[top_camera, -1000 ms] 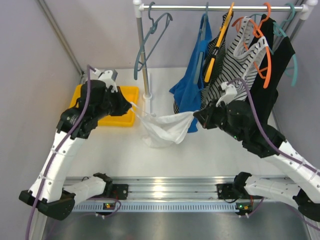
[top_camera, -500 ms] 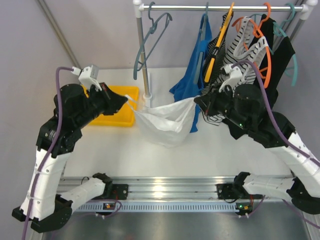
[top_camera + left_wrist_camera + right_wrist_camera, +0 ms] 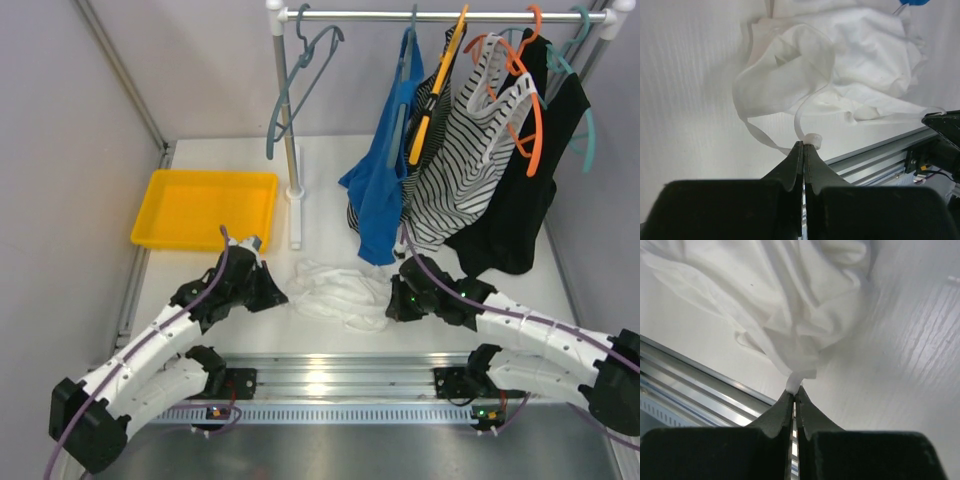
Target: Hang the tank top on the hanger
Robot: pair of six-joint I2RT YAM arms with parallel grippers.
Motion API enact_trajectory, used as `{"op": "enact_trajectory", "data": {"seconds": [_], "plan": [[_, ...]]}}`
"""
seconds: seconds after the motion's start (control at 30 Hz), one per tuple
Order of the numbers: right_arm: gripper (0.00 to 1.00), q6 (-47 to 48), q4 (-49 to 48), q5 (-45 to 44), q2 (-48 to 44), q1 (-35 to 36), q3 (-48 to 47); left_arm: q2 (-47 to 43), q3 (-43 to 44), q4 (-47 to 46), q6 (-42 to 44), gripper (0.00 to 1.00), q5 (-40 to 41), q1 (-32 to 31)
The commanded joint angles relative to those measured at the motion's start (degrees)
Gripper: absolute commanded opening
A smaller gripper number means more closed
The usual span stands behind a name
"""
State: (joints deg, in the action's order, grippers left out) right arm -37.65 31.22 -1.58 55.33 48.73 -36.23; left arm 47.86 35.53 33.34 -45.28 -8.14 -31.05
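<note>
Small white thin-fabric tank top (image 3: 340, 290) lies crumpled on the table (image 3: 320, 252) between both grippers, long axis spanning them: left gripper (image 3: 803, 146) pinches a narrow strap, right gripper (image 3: 793, 391) pinches a bunched edge, and the slim grey-blue plastic hanger (image 3: 290, 90) hangs well beyond, nearer the left gripper.

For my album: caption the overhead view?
Left gripper and right gripper pinch the crumpled tank top on the table.
</note>
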Motion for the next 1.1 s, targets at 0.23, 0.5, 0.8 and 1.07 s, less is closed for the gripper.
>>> {"op": "enact_trajectory", "data": {"seconds": [0.23, 0.5, 0.8, 1.07], "plan": [[0.25, -2.61, -4.42, -0.78, 1.63, -0.74, -2.00, 2.68, -2.92, -8.74, -5.52, 0.00, 10.94, -8.15], [0.57, -0.32, 1.46, -2.89, -2.59, -0.83, -6.13, -2.94, -2.04, -1.27, -9.30, 0.00, 21.14, -8.15], [0.63, 3.02, 4.03, -1.05, -2.51, 0.14, -18.87, -1.63, -3.88, -0.99, -14.49, 0.03, 22.12, -8.06], [0.69, 9.60, 8.33, -7.72, 13.99, 0.31, -51.98, -0.48, -3.98, -2.84, -13.88, 0.04, 20.80, -8.15]]}}
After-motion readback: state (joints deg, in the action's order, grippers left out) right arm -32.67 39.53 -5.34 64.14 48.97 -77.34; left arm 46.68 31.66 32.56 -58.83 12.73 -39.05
